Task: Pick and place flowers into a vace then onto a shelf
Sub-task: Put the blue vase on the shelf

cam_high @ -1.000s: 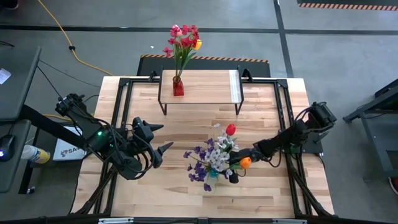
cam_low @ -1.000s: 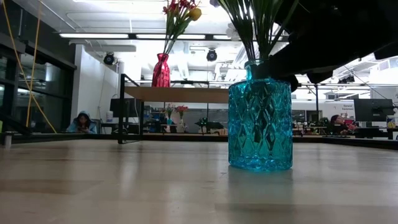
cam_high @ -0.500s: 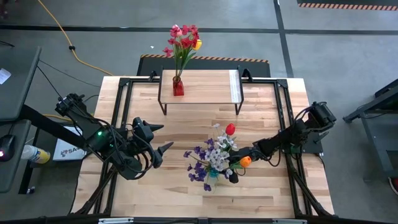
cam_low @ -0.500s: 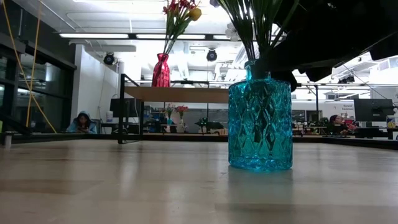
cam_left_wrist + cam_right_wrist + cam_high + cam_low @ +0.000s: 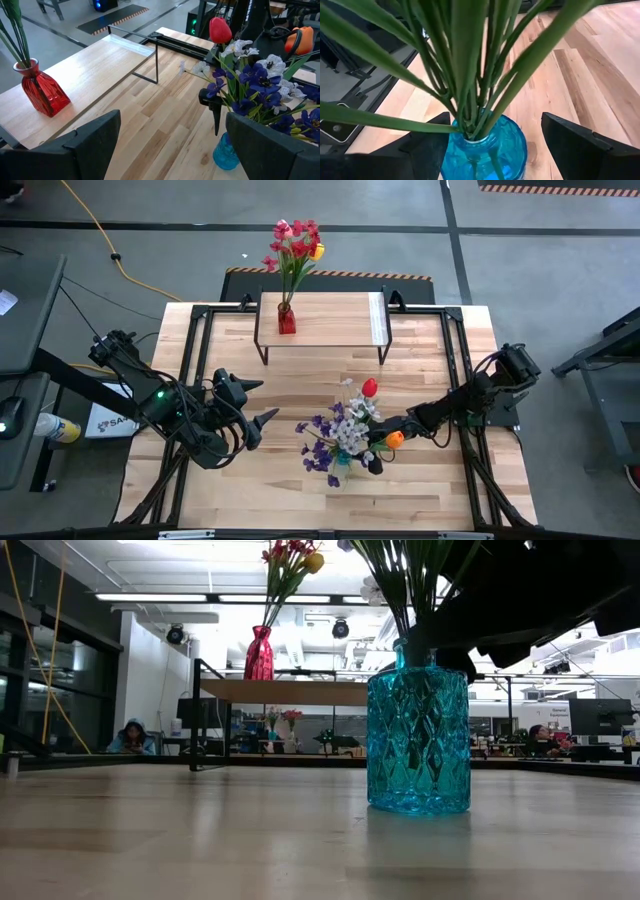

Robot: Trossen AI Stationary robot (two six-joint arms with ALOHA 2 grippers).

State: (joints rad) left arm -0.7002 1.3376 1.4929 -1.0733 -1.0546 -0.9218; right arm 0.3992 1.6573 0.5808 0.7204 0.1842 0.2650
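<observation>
We see the right hand [image 5: 492,145] spread wide around the flowers [image 5: 345,430] above the blue vase [image 5: 418,740]; the left hand [image 5: 262,402] waits wide open high above the desk [image 5: 420,360].

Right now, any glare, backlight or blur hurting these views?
Low view: bright ceiling lights backlight the faceted turquoise glass vase; the arm above it is a black silhouette. Right wrist view: green stems fill the frame, soft. High view: evenly lit.
</observation>
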